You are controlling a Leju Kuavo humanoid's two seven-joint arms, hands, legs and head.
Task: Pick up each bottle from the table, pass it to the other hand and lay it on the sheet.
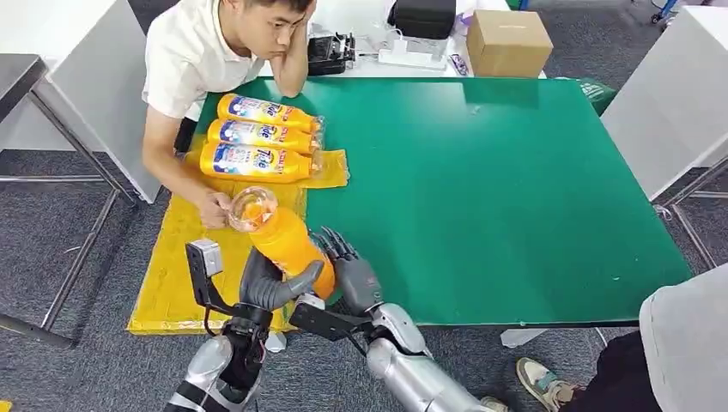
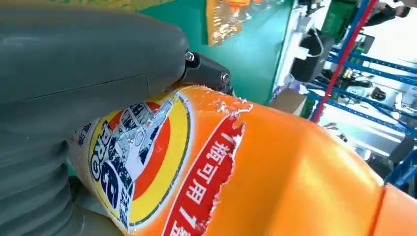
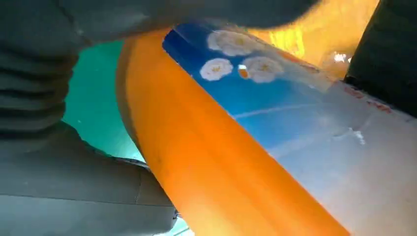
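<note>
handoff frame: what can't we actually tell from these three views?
- Right robot hand grip: head view hides its contact behind the orange bottle; right wrist view is blurred.
- Bottle label: torn, partly covered by the left robot hand in left wrist view.
- Bottle cap: hidden behind the bottle's base in head view.

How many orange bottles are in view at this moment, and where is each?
4. Three bottles lie side by side on the yellow sheet in front of the person. The fourth bottle is held up between the left hand and right hand.
</note>
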